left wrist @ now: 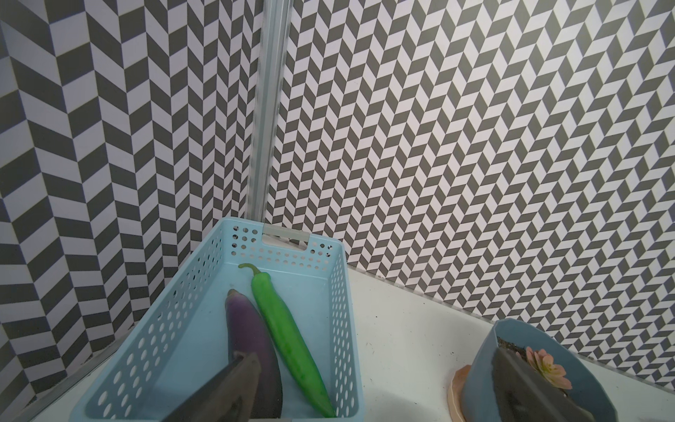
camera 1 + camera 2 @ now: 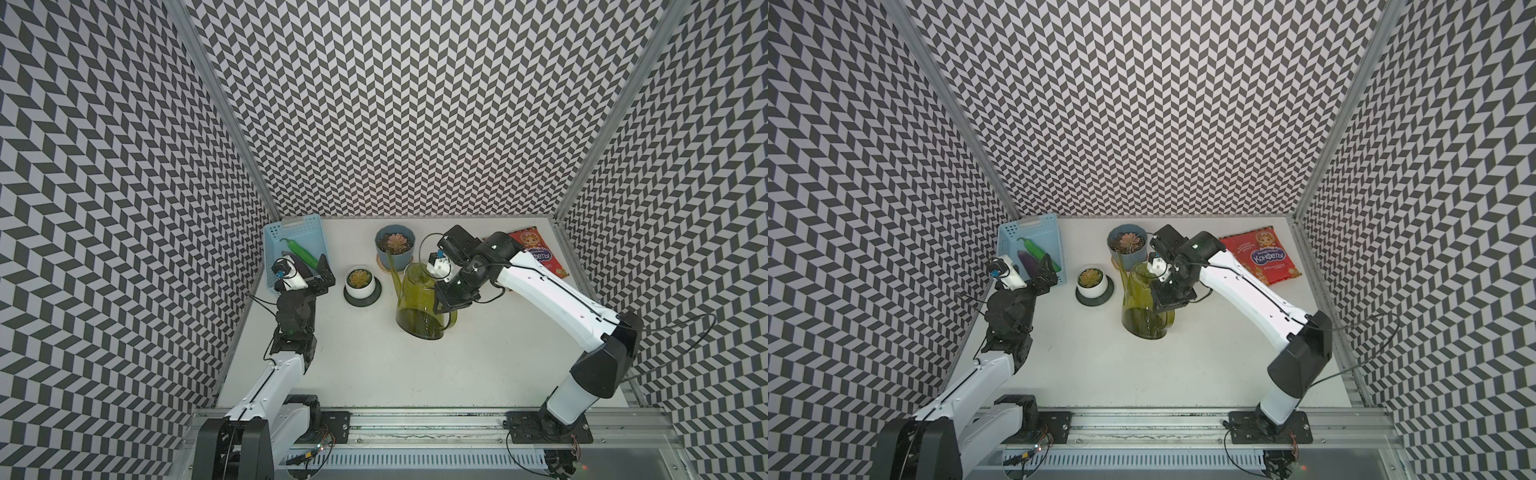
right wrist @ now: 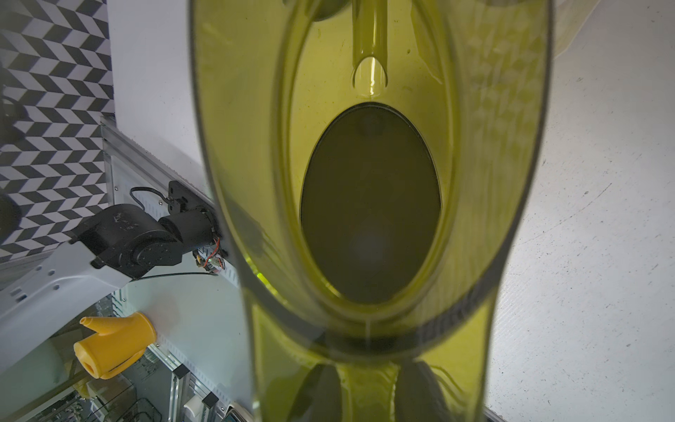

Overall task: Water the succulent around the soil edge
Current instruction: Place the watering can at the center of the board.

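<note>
I see the right gripper [image 2: 446, 305] clamped on the watering can [image 2: 415, 309] handle, spout tip at the blue pot [image 2: 405, 257] rim; left gripper [image 2: 324, 272] fingers spread apart by the basket [image 2: 276, 249].

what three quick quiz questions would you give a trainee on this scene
1. True or false: the right gripper is shut on the handle of the watering can.
2. The can's spout points toward: A) the white pot, B) the blue pot, C) the candy packet.
3. How many vegetables lie in the blue basket?
Key: 1 true; 2 B; 3 two, a green pepper and an eggplant.
</note>
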You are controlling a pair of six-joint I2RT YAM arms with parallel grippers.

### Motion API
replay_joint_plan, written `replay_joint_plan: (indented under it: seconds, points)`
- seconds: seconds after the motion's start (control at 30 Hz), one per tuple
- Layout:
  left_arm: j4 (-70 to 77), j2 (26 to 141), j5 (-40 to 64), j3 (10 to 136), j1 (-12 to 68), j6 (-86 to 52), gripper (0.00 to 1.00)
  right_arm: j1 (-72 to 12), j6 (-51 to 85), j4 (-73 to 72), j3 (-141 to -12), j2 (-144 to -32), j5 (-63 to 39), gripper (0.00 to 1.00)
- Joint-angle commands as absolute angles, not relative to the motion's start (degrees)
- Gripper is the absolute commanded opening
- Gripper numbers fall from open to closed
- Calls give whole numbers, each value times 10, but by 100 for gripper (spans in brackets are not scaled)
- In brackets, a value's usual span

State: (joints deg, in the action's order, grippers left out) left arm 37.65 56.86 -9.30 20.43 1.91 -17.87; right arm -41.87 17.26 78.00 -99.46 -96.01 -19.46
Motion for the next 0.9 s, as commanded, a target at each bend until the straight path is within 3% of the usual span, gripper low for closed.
replay_joint_plan:
  seconds: [0.0, 0.87]
  points:
    - [392, 564, -84, 214, 21, -183, 100, -422, 178, 757, -997, -929, -191, 0]
    - [393, 563, -80, 214, 21, -183, 100, -401, 192, 757, -936, -868, -183, 0]
